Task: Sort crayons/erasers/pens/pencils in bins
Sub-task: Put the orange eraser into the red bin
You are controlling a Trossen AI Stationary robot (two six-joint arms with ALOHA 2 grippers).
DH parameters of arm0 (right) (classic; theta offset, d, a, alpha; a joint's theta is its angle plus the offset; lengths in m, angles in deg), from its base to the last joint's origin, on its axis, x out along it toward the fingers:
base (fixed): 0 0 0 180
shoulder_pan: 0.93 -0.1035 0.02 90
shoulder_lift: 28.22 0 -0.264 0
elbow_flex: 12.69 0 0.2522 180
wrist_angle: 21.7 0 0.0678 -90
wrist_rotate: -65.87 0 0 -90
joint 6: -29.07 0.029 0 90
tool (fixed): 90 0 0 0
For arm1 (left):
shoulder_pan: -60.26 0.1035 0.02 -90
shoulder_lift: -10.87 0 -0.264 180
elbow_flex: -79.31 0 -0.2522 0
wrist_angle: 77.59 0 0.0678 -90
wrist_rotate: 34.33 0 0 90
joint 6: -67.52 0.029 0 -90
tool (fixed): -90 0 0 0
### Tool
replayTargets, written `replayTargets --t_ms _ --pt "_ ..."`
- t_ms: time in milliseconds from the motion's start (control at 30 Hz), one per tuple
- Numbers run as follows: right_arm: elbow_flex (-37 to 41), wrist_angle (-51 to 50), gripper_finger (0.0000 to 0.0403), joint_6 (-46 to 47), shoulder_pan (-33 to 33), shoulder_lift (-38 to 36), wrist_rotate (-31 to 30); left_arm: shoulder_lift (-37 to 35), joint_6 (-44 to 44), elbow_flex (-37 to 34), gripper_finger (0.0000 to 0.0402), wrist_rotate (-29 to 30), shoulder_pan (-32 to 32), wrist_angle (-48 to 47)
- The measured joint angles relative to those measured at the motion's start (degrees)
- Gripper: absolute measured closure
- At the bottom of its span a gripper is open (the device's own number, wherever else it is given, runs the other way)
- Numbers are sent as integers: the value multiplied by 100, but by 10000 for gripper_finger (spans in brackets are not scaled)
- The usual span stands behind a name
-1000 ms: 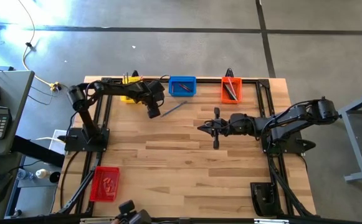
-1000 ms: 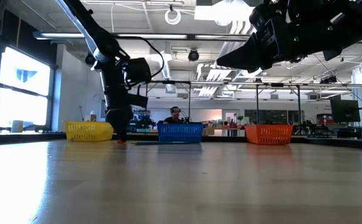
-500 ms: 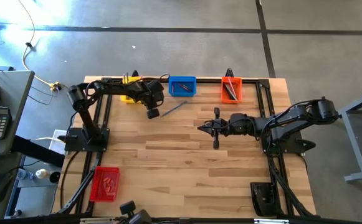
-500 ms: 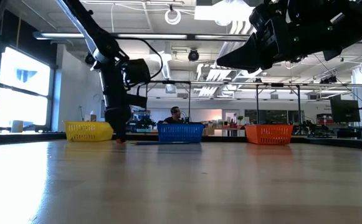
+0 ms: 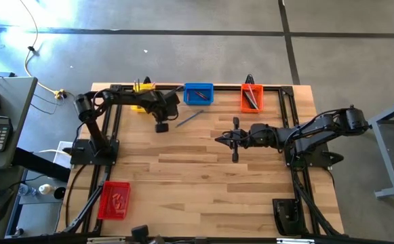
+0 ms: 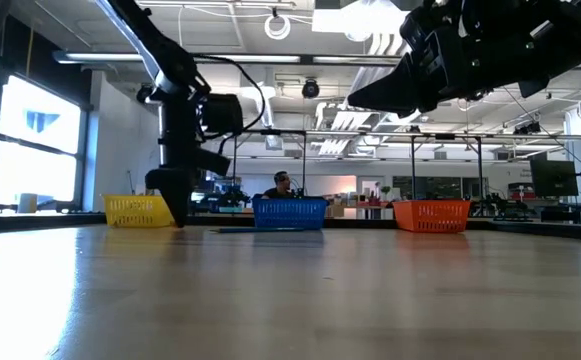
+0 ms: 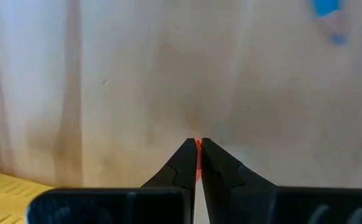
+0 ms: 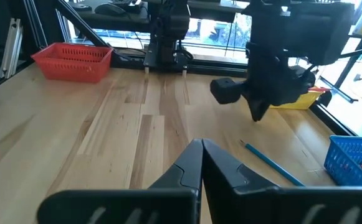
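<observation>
The left gripper (image 7: 197, 158) is pinched tight on 1 tiny red eraser (image 7: 197, 147), just above the table (image 5: 203, 176) near the yellow bin (image 5: 141, 87). Light, soft and rubbery, it suits a gentle centred hold. The right gripper (image 8: 202, 163) is closed, empty, mid-table.

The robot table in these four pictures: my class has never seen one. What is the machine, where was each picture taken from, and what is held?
Two dark robot arms work at a wooden table. One camera looks straight down, one looks level across the tabletop, and one sits on each wrist. A yellow bin, blue bin, orange bin and red bin stand near the edges; a blue stick lies loose. The left gripper is shut on a tiny red bit, probably an eraser. The right gripper hangs shut, empty.
</observation>
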State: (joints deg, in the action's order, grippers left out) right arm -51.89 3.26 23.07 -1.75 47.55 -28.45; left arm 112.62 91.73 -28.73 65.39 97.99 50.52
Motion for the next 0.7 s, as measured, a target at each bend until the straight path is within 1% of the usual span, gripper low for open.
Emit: replayTargets --t_ms 133,233,333,433,533,700 --pt "0 -57 403 2 0 2 0 -200 -8 78 400 -90 -255 -189" --pt "0 -119 403 20 0 2 0 -428 -92 76 401 -242 -486 -477" --pt "0 -163 403 20 0 4 0 -736 -156 76 401 -283 -848 -953" --pt "0 -170 403 47 0 2 0 -1099 -369 74 401 -348 -1394 -1363" --pt "0 -169 403 109 0 2 2 -1473 -772 74 401 -514 -2081 -1631" --pt "0 -146 403 107 -77 2 2 -2029 -1722 74 401 -809 -3416 -2011"
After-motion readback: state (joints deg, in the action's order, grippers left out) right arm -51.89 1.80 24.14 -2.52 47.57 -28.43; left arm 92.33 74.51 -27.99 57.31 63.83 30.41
